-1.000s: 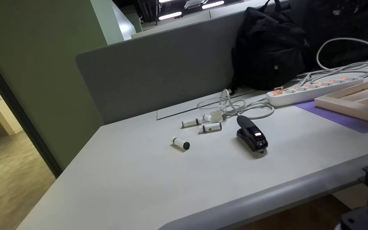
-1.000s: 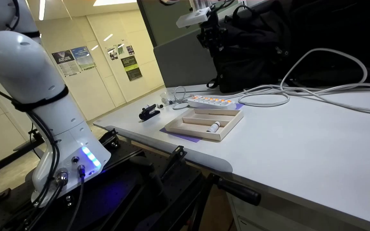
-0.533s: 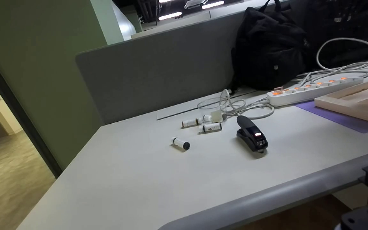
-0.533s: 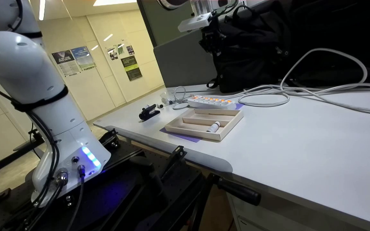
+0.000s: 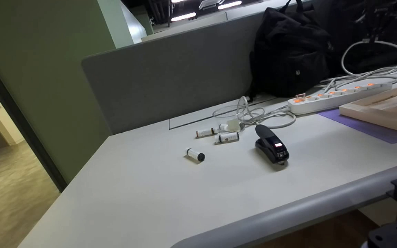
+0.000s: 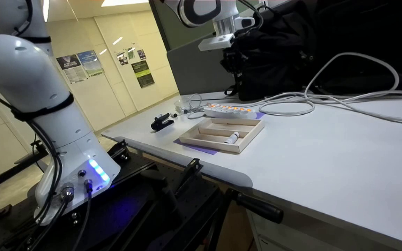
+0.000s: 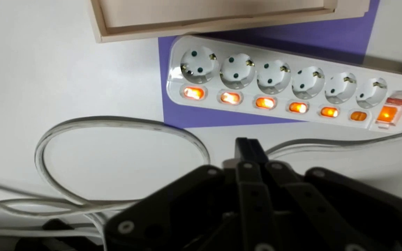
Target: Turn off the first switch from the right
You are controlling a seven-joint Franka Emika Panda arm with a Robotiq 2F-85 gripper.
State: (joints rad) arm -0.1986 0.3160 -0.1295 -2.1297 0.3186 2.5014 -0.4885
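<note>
The white power strip (image 7: 286,93) lies on the desk and shows in both exterior views (image 5: 339,102) (image 6: 230,113). In the wrist view its row of orange switches runs from a bright leftmost switch (image 7: 193,93) to a dim, seemingly unlit switch (image 7: 358,116). Beyond that, at the right end, is a larger lit main switch (image 7: 386,114) with a clear cover. My gripper (image 7: 251,150) is shut and empty, its fingertips together. In the wrist view it appears below the switch row. In an exterior view it hangs above the strip, dark against the backpack (image 6: 274,66).
A wooden tray (image 6: 209,143) holding a white bottle (image 6: 232,137) stands on purple paper (image 7: 222,118) beside the strip. Grey cables (image 7: 82,120) loop behind it. A black stapler (image 5: 272,143) and several small bottles (image 5: 195,154) lie on the desk.
My arm has come down, and the gripper is lower and slightly further right in an exterior view. It now shows at the top right in an exterior view. The strip has not moved.
</note>
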